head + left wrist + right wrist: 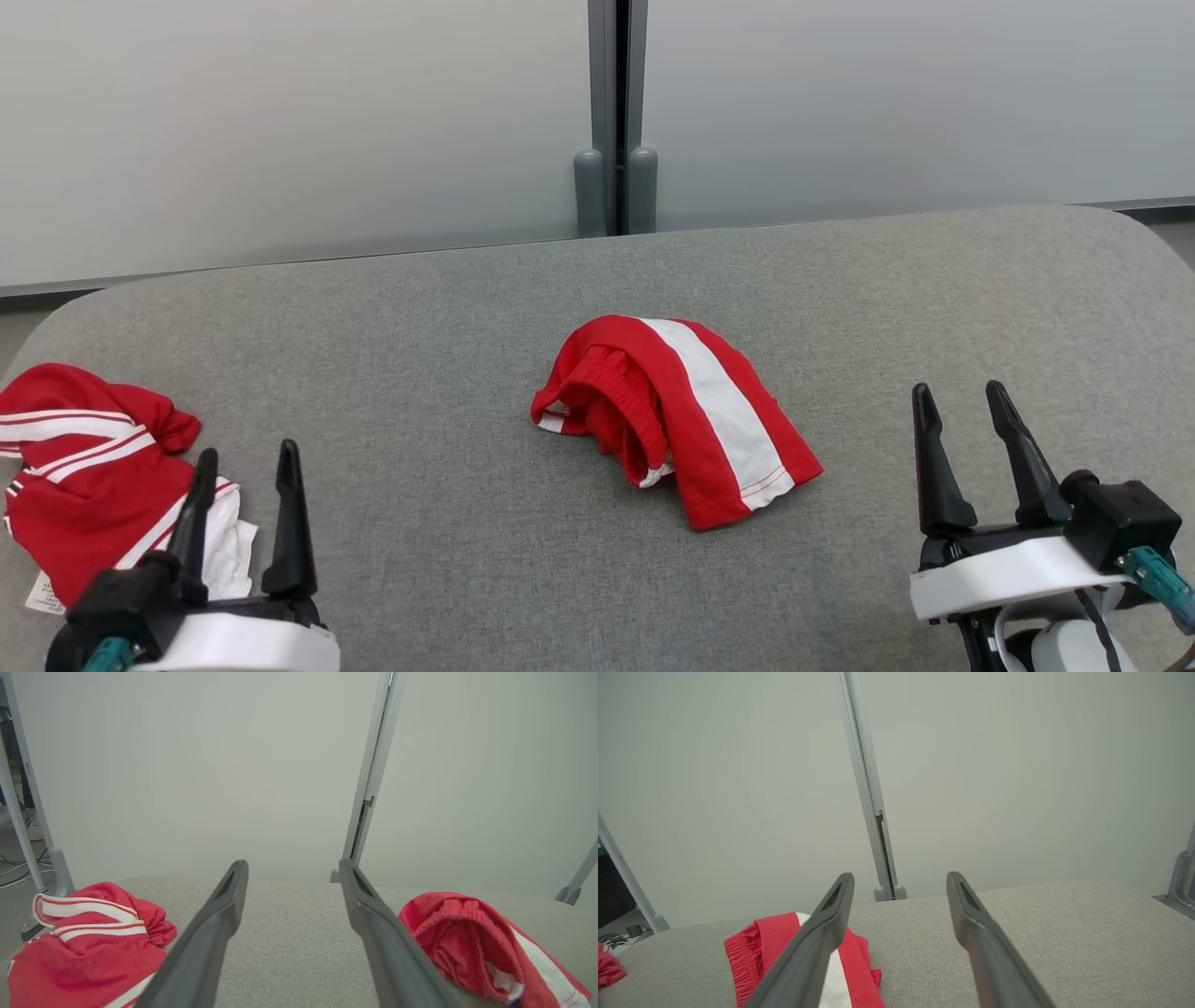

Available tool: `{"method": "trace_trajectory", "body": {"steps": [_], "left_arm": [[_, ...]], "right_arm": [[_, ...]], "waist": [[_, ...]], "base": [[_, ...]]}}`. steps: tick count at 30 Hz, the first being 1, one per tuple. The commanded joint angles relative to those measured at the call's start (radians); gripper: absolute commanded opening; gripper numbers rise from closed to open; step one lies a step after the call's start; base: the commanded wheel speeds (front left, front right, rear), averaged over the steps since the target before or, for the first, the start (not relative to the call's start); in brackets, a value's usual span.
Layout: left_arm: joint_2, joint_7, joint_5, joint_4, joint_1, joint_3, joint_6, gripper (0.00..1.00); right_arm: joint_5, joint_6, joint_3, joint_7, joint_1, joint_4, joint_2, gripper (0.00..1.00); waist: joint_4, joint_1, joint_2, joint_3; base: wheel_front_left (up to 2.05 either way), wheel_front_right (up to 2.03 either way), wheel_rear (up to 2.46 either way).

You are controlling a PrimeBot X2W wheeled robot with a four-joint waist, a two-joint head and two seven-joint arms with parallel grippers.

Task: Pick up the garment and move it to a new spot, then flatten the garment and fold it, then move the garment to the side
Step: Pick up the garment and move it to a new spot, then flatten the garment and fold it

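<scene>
There, the left-hand red garment [84,467] is cut off at the edge, its white patch [233,551] half hidden behind the left gripper [247,450].

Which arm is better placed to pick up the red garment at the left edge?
Left. The left gripper hangs open right beside that garment; the right gripper is far across the cushion.

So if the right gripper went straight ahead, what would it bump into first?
Probably nothing soon: the right gripper points over bare grey cushion toward the pale wall panel. The red garment lies off to its left. Depth is hard to judge.
</scene>
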Motion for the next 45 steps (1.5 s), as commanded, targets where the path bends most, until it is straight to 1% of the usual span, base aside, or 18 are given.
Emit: {"method": "trace_trajectory", "body": {"steps": [1, 6, 10, 17, 20, 21, 23, 27, 32, 33, 34, 35, 36, 37, 38, 40, 45], "left_arm": [[-0.008, 0.000, 0.012, -0.008, 0.010, 0.008, -0.009, 1.00], [-0.057, 0.000, 0.044, -0.014, 0.037, 0.031, -0.047, 1.00], [-0.074, 0.000, 0.069, 0.003, 0.029, 0.040, -0.077, 1.00], [-0.114, 0.000, 0.103, 0.016, 0.023, 0.077, -0.113, 1.00], [-0.123, 0.000, 0.111, 0.020, 0.022, 0.082, -0.121, 1.00], [-0.128, 0.000, 0.113, 0.022, 0.022, 0.084, -0.123, 1.00], [-0.143, 0.000, 0.127, 0.026, 0.026, 0.087, -0.132, 1.00], [-0.152, 0.000, 0.136, 0.036, 0.025, 0.087, -0.149, 1.00], [-0.165, 0.000, 0.144, 0.055, 0.010, 0.088, -0.166, 1.00], [-0.165, 0.000, 0.144, 0.055, 0.010, 0.088, -0.166, 1.00], [-0.170, 0.000, 0.147, 0.061, 0.006, 0.089, -0.171, 1.00], [-0.170, 0.000, 0.147, 0.061, 0.006, 0.089, -0.171, 1.00], [-0.173, 0.000, 0.150, 0.063, 0.002, 0.089, -0.175, 1.00], [-0.179, 0.000, 0.150, 0.061, -0.008, 0.095, -0.180, 1.00], [-0.179, 0.000, 0.150, 0.061, -0.008, 0.095, -0.180, 1.00], [-0.183, 0.000, 0.150, 0.061, -0.013, 0.100, -0.189, 1.00], [-0.193, 0.000, 0.162, 0.069, -0.032, 0.108, -0.207, 1.00]], "right_arm": [[0.000, 0.002, -0.004, -0.005, 0.010, -0.005, -0.006, 1.00], [-0.005, 0.002, 0.006, -0.005, 0.012, 0.002, -0.006, 1.00], [-0.009, 0.002, 0.014, -0.005, 0.001, 0.015, -0.007, 1.00], [-0.012, 0.002, 0.016, -0.005, -0.009, 0.032, -0.006, 1.00], [-0.005, 0.002, 0.020, -0.005, -0.002, 0.050, -0.006, 1.00], [0.010, 0.002, 0.022, -0.005, 0.000, 0.062, -0.006, 1.00], [0.051, 0.002, 0.041, 0.023, -0.008, 0.124, -0.006, 1.00], [0.131, 0.002, 0.073, 0.141, -0.039, 0.221, -0.005, 1.00], [0.297, 0.002, 0.098, 0.301, -0.090, 0.334, -0.007, 1.00], [0.297, 0.002, 0.098, 0.301, -0.090, 0.334, -0.007, 1.00], [0.371, 0.002, 0.120, 0.341, -0.118, 0.364, -0.005, 1.00], [0.371, 0.002, 0.120, 0.341, -0.118, 0.364, -0.005, 1.00], [0.413, 0.002, 0.126, 0.351, -0.133, 0.379, -0.006, 1.00], [0.441, 0.002, 0.136, 0.353, -0.158, 0.420, -0.007, 1.00], [0.441, 0.002, 0.136, 0.353, -0.158, 0.420, -0.007, 1.00], [0.477, 0.002, 0.139, 0.343, -0.185, 0.459, -0.007, 1.00], [0.497, 0.002, 0.174, 0.295, -0.253, 0.538, -0.006, 1.00]], "waist": [[0.001, 0.0000, 0.0000, 0.000], [0.005, 0.0000, 0.0000, 0.001], [0.000, 0.0000, 0.0000, 0.001], [-0.004, 0.0000, 0.0000, -0.004], [-0.001, 0.0000, 0.0000, -0.006], [0.002, 0.0000, 0.0000, -0.007], [0.008, 0.0000, 0.0000, -0.010], [0.028, 0.0000, 0.0000, -0.009], [0.063, 0.0000, 0.0000, -0.002], [0.063, 0.0000, 0.0000, -0.002], [0.079, 0.0000, 0.0000, 0.006], [0.079, 0.0000, 0.0000, 0.006], [0.087, 0.0000, 0.0000, 0.011], [0.104, 0.0000, 0.0000, 0.023], [0.104, 0.0000, 0.0000, 0.023], [0.121, 0.0000, 0.0000, 0.036], [0.158, 0.0000, 0.0000, 0.067]], "base": [[0.00, 0.00, 0.00], [0.00, 0.00, 0.00], [0.00, 0.00, 0.00], [0.00, 0.00, 0.00], [0.00, 0.00, 0.00], [0.00, 0.00, 0.00], [0.00, 0.00, 0.00], [0.00, 0.00, 0.00], [0.00, 0.00, 0.00], [0.00, 0.00, 0.00], [0.00, 0.00, 0.00], [0.00, 0.00, 0.00], [0.00, 0.00, 0.00], [0.00, 0.00, 0.00], [0.00, 0.00, 0.00], [0.00, 0.00, 0.00], [0.00, 0.00, 0.00]]}}
